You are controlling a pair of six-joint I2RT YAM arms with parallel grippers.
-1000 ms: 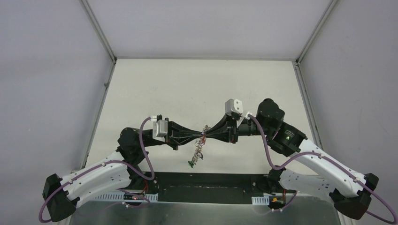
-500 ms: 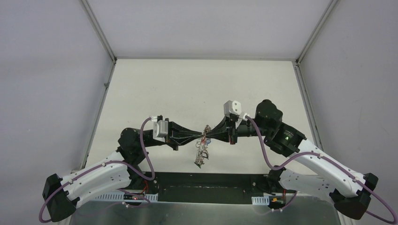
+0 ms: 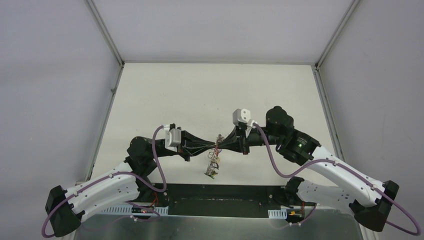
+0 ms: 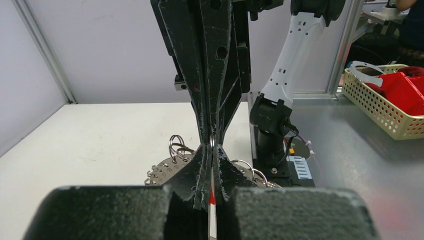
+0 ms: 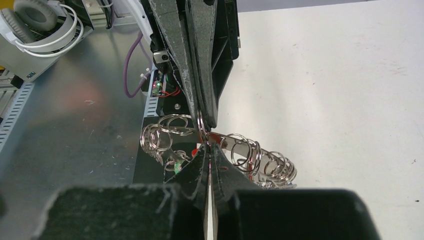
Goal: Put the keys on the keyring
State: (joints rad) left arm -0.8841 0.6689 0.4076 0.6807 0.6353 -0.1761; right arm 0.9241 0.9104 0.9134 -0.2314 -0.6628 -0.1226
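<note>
Both grippers meet tip to tip above the table's near middle. The left gripper [image 3: 215, 146] [image 4: 212, 150] is shut on a thin red and silver sliver, apparently a red-tagged key [image 4: 212, 199]. Facing it, the right gripper [image 3: 220, 145] [image 5: 207, 146] is shut at a small split ring [image 5: 200, 126] on the keyring's rim. The keyring [image 3: 213, 163] [image 5: 260, 157] [image 4: 162, 172] hangs below the tips, its dark plate fringed with silver rings. A green-tagged key [image 5: 174, 166] [image 3: 211, 174] dangles at its lower end. A red piece [image 5: 218, 138] shows beside the tips.
White walls and aluminium posts [image 3: 106, 35] close in the table on three sides. The arms' bases and a metal bench [image 5: 65, 130] lie at the near edge. A yellow basket [image 4: 385, 95] and white headphones [image 5: 40, 25] sit beyond the bench.
The right gripper has closed at the keyring and its wrist has shifted left. The hanging keyring has swung slightly to the right. The left arm has barely moved.
</note>
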